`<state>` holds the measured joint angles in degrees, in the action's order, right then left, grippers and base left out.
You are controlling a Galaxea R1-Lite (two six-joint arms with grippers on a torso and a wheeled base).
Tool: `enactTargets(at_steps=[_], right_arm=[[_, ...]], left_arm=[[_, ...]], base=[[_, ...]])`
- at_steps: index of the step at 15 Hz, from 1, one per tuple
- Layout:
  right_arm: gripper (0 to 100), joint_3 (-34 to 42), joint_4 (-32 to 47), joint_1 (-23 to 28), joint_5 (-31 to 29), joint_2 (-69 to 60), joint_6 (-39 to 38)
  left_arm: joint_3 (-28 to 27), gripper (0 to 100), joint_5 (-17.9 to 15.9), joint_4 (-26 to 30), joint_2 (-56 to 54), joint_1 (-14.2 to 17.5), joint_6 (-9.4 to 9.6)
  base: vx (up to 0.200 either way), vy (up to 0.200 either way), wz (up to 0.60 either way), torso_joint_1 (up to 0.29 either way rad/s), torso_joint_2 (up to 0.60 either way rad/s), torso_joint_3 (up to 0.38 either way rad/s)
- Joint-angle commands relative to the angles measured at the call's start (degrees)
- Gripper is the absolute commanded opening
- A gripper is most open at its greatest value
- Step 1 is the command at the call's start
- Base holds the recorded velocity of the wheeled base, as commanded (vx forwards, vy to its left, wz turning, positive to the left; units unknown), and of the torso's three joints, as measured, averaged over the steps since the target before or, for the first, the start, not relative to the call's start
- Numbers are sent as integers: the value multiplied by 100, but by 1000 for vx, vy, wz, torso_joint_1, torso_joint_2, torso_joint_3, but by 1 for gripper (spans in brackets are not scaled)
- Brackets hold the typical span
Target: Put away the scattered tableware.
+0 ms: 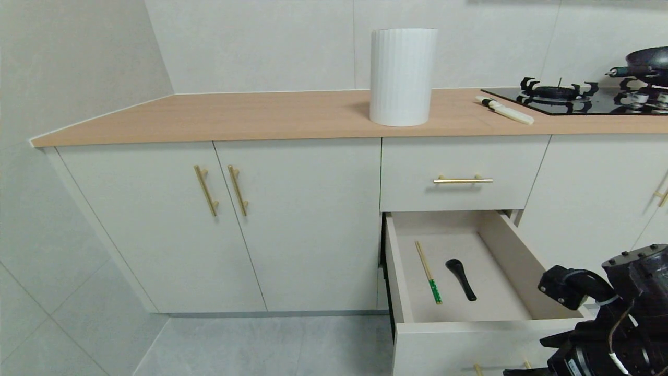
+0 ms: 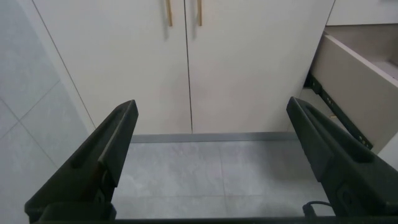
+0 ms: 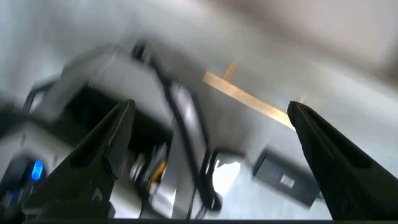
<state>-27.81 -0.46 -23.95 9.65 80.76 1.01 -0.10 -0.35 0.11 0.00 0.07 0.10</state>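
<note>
The lower drawer [image 1: 514,261] stands pulled open under the counter. A pair of wooden chopsticks with green tips [image 1: 428,271] and a black spoon [image 1: 461,279] lie inside it. A cream-handled knife [image 1: 505,110] rests on the wooden counter beside the stove. My left gripper [image 2: 211,107] is open and holds nothing, low over the floor, facing the cabinet doors [image 2: 186,62], with the open drawer's side [image 2: 357,74] off to one side. My right gripper [image 3: 210,107] is open with nothing in it, and a brass handle [image 3: 249,98] shows blurred beyond it. My right arm [image 1: 600,313] sits by the drawer's front right corner.
A tall white ribbed container [image 1: 402,77] stands on the counter above the drawers. A black gas stove [image 1: 574,99] with a dark pan [image 1: 647,60] is at the far right. The upper drawer [image 1: 463,180] is closed. Grey tiled floor [image 1: 235,344] lies before the cabinets.
</note>
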Motion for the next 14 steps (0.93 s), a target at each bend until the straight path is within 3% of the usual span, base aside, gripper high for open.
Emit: enactTargets(at_steps=[1, 10, 14], right_arm=[[100, -23, 152, -4, 36, 256, 101], [100, -146, 64, 5, -421, 1161, 101], [100, -498, 64, 5, -1124, 1618, -629]], left_arm=[[1, 100, 0, -2, 9, 1, -1], [1, 100, 0, -2, 0, 1, -1], [1, 100, 0, -2, 0, 1, -1]], base=[[0, 0, 0, 0, 0, 0], [0, 0, 0, 0, 0, 0], [0, 0, 0, 0, 0, 0]])
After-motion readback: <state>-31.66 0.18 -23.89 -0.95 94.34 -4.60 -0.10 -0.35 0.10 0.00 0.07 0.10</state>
